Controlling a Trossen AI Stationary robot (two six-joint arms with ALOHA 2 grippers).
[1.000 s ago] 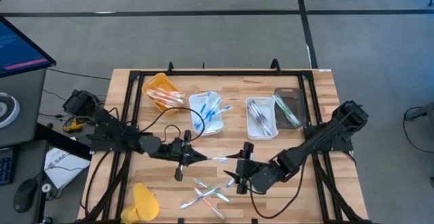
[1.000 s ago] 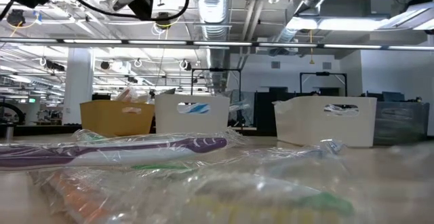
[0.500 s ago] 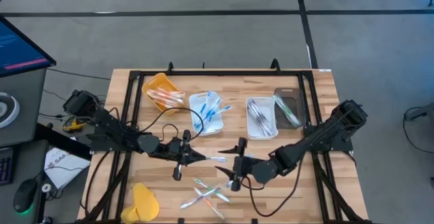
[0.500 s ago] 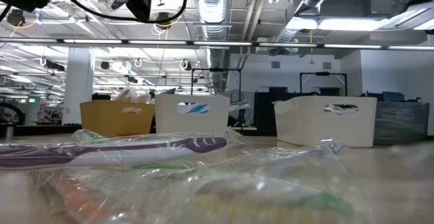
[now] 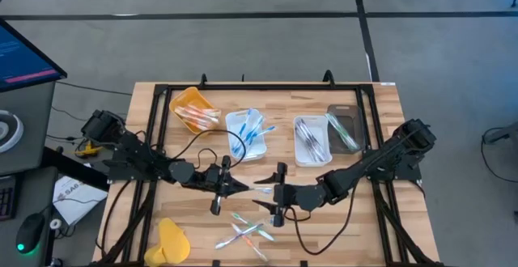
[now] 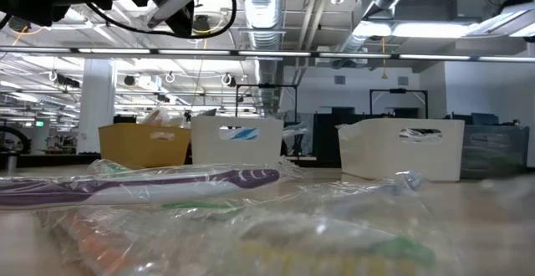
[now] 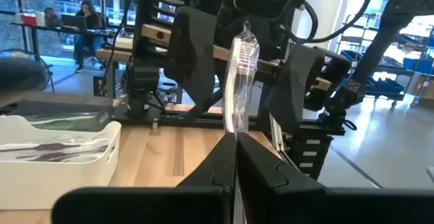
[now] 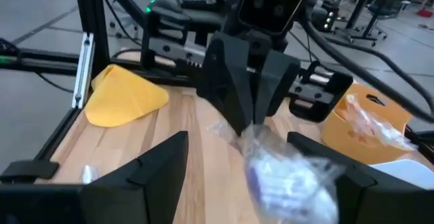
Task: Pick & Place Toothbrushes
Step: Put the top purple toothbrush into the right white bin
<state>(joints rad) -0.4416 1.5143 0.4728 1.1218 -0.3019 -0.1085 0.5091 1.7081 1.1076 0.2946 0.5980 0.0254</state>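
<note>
A toothbrush [image 5: 261,189] in a clear wrapper hangs in the air above the table's middle, with my left gripper [image 5: 241,188] shut on it. It juts out toward the table's right. My right gripper [image 5: 277,192] faces it, open, one finger on each side of the toothbrush's free end [image 8: 281,176], apparently not touching it. Several more wrapped toothbrushes [image 5: 247,230] lie loose on the wood near the front edge. My left gripper pinches one end of the wrapped toothbrush [image 7: 235,130] between its two shut fingers. The fingers lie level and point toward the table's right, along the toothbrush. The rest of it [image 7: 241,75] sticks straight out past the fingertips, lifted clear of the table.
Along the far side stand a yellow tray [image 5: 193,99], two white trays [image 5: 232,137] [image 5: 298,155] and a dark tray [image 5: 346,115], each with toothbrushes in it. A yellow cloth [image 5: 172,239] lies at the front left. The low view shows wrapped toothbrushes [image 6: 167,180] close up.
My right gripper has moved toward the table's left, toward my left gripper, and has turned as it went. Its open fingers now stand on either side of the held toothbrush's free end. The toothbrush has stayed where it was.
</note>
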